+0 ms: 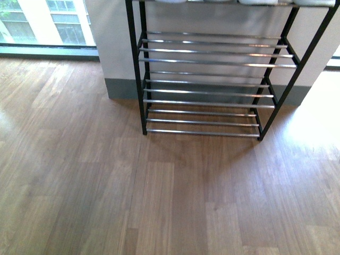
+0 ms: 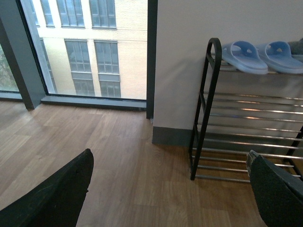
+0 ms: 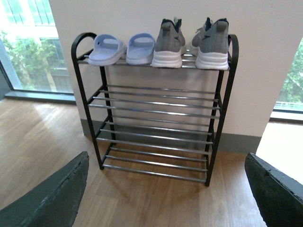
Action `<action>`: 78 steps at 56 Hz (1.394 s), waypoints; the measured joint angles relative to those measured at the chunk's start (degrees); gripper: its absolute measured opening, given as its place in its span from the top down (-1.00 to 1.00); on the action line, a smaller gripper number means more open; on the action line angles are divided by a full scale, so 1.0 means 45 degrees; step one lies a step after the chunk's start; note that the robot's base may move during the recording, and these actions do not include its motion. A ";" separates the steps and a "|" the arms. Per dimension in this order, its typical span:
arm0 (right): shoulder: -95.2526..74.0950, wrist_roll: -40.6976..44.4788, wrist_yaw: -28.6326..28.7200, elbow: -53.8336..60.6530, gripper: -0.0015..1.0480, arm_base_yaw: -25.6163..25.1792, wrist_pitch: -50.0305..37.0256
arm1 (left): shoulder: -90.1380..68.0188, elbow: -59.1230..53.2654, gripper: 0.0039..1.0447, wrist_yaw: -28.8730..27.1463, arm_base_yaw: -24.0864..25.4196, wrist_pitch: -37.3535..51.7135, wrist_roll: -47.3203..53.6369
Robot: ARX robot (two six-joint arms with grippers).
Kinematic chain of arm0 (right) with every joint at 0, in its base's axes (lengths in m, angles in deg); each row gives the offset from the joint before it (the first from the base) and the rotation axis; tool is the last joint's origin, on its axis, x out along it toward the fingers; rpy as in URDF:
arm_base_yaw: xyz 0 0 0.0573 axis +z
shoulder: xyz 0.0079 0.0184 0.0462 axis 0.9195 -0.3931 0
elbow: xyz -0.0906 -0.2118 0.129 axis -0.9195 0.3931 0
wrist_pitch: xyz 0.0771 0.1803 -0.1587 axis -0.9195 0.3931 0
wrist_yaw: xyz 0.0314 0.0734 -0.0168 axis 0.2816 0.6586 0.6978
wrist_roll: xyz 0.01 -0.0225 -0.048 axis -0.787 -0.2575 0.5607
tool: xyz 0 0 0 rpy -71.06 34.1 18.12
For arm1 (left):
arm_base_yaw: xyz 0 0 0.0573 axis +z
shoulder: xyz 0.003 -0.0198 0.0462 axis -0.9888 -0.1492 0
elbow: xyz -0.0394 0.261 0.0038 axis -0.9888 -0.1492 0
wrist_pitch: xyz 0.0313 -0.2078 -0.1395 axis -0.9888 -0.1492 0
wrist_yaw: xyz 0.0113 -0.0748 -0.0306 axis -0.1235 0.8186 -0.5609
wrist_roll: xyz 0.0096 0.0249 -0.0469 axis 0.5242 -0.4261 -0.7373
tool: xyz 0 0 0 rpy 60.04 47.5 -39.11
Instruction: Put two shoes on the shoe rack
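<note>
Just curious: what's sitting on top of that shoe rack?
On the rack's top tier: two pale blue slides beside two grey sneakers, heels outward. Their toes, towards the wall, are hidden. Lower tiers hold nothing.

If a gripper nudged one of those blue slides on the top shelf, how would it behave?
The blue slide looks like light moulded rubber, so it would probably skid easily on the thin chrome bars. Its open strap likely flexes when pinched. Being low and flat, it seems unlikely to tip.
</note>
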State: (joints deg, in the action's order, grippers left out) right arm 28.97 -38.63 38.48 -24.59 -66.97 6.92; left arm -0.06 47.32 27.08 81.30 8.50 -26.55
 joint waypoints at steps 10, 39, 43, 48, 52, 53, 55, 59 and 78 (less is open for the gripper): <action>0.0000 0.0000 0.0005 0.0000 -0.82 0.0000 0.0000 | -0.0005 0.0000 -0.83 -0.0010 0.0005 -0.0005 0.0000; 0.0000 0.0000 0.0000 0.0000 -0.82 0.0000 0.0000 | 0.0000 0.0000 -0.83 -0.0005 0.0005 -0.0005 0.0000; 0.0000 0.0000 0.0000 0.0000 -0.82 0.0000 0.0000 | 0.0000 0.0000 -0.83 -0.0005 0.0005 -0.0005 0.0000; 0.0000 0.0000 0.0000 0.0000 -0.82 0.0000 0.0000 | 0.0000 0.0000 -0.83 -0.0010 0.0005 -0.0005 0.0000; 0.0000 0.0000 0.0000 0.0000 -0.82 0.0000 0.0000 | -0.0005 0.0000 -0.83 -0.0005 0.0005 -0.0005 0.0000; 0.0000 0.0000 0.0000 0.0000 -0.82 0.0000 0.0000 | 0.0000 0.0000 -0.83 -0.0005 0.0005 -0.0005 0.0000; 0.0000 0.0000 0.0000 0.0000 -0.82 0.0000 0.0000 | 0.0000 0.0000 -0.83 -0.0005 0.0005 -0.0005 0.0000; 0.0000 0.0000 0.0000 0.0000 -0.82 0.0000 0.0000 | 0.0000 0.0000 -0.83 -0.0005 0.0005 -0.0005 0.0000; 0.0000 0.0000 0.0000 0.0000 -0.82 0.0000 0.0000 | 0.0000 0.0000 -0.83 -0.0010 0.0005 -0.0005 0.0000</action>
State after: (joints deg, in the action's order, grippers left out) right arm 28.97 -38.63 38.48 -24.59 -66.97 6.92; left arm -0.06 47.32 27.04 81.32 8.48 -26.55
